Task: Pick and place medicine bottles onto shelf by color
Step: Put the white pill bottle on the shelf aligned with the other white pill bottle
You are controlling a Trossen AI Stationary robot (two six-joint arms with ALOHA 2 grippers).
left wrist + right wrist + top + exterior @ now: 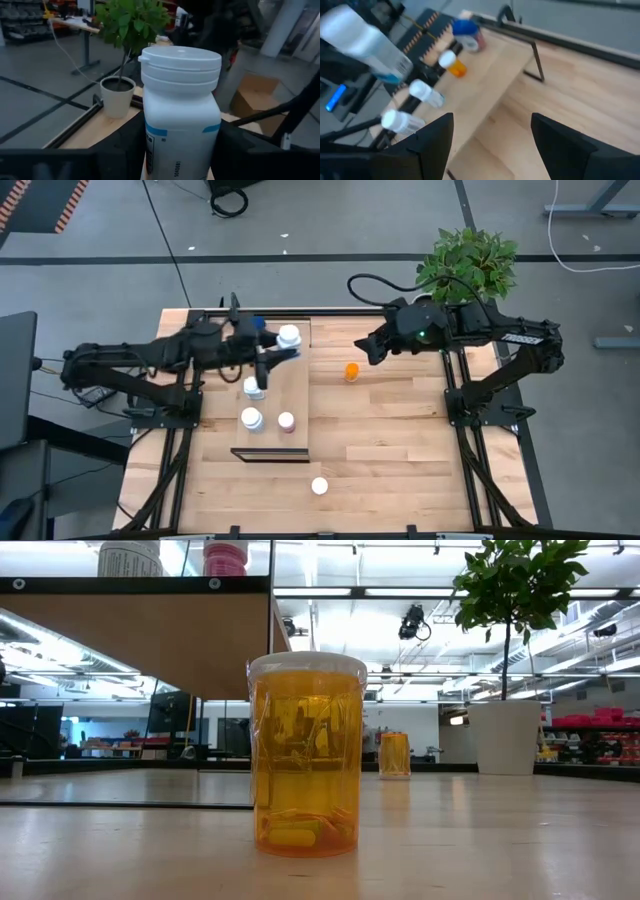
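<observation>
My left gripper (280,348) is shut on a white pill bottle (289,336) with a white cap and a blue label band, over the far part of the light-wood shelf (290,385). At least five bottles stand on the shelf: two white ones, a pink one, an orange one and a blue-lidded one. An orange bottle (351,371) stands on the table right of the shelf. Another orange bottle (306,755) with a white cap stands near the table's near edge (319,486). My right gripper (372,346) is open and empty, above the table just beyond the orange bottle right of the shelf. My left gripper pinches the white bottle's body (152,140) below the cap between its two fingers (125,147), one on each side. The fingers come level from the table's left. The bottle is upright. It is held up clear of the shelf.
A potted plant (468,265) in a white pot (117,95) stands at the table's far right corner. The shelf is raised on a dark frame (140,585). The table's right half holds only the orange bottle and the potted plant.
</observation>
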